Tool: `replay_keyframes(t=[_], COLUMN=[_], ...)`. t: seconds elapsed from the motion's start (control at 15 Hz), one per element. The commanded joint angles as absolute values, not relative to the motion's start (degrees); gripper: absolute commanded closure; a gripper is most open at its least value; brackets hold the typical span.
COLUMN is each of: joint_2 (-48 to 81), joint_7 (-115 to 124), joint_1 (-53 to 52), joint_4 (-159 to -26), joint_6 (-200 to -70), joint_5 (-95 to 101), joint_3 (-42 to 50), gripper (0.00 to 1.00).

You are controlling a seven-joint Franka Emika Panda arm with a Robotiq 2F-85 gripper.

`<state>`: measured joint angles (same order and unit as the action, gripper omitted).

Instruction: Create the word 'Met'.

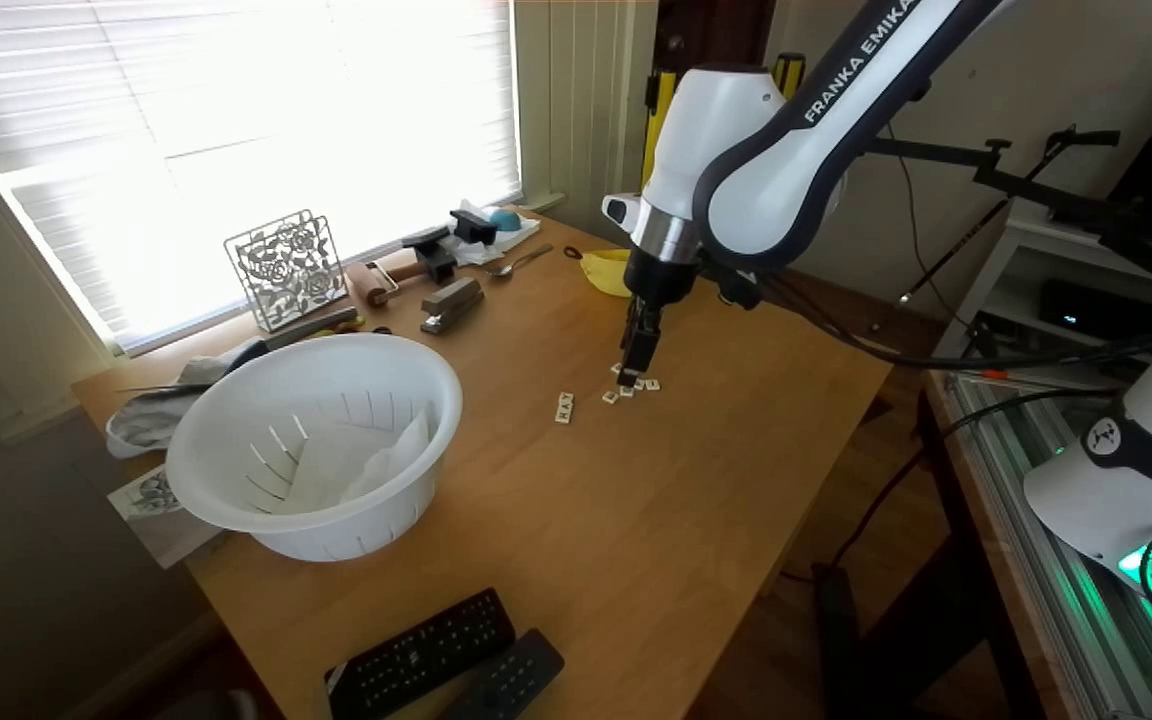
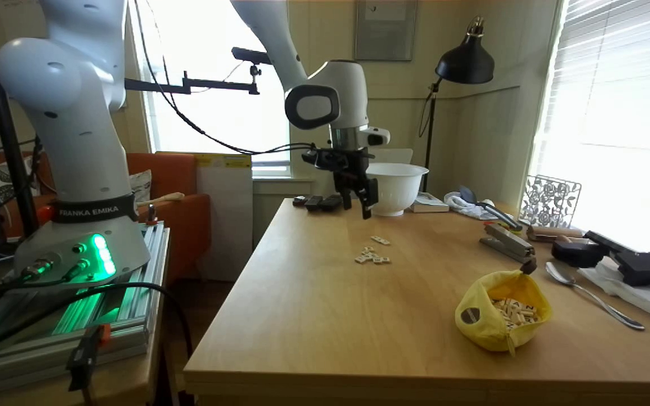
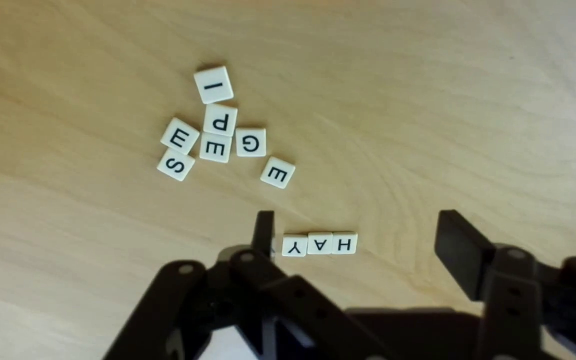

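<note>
We see the pincer [image 3: 357, 235] hanging above the desk [image 3: 468, 100], its fingers [image 3: 460, 255] spread wide apart. In the wrist view, a row of three touching tiles [image 3: 320, 243] shows in the gap between them, upside down, reading HAY. Near it lie seven loose tiles [image 3: 215, 148], G and S among them, some touching. Both groups lie well in from the desk's corners, closer to the edge by the robot's base [image 2: 82, 242] than to the edge under the blinds [image 1: 236, 120]. By one end edge we find a yellow bag [image 2: 488, 334] with a heap of tiles [image 2: 515, 313] inside. Toward the opposite end edge sit black remotes [image 1: 426, 655] and, nearer the corner by the blinds, a white bowl [image 2: 397, 189].
</note>
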<state>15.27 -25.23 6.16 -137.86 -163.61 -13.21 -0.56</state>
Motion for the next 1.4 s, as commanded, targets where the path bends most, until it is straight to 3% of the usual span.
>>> replay_keyframes(t=[0.0, 0.33, 0.53, 1.33], joint_2=[18.0, 20.4, 21.7, 27.0], joint_7=[-24.7, -24.6, -24.6, -24.0], joint_1=[8.4, 10.0, 10.8, 13.3], joint_4=[-136.0, -134.6, -133.6, -129.2], joint_6=[-165.7, -167.6, -168.4, -170.8], joint_5=[-11.4, -10.8, -10.1, -6.6], joint_3=[-2.6, -4.1, -5.0, -7.2], gripper=[0.48, 0.84, 1.00, 1.00])
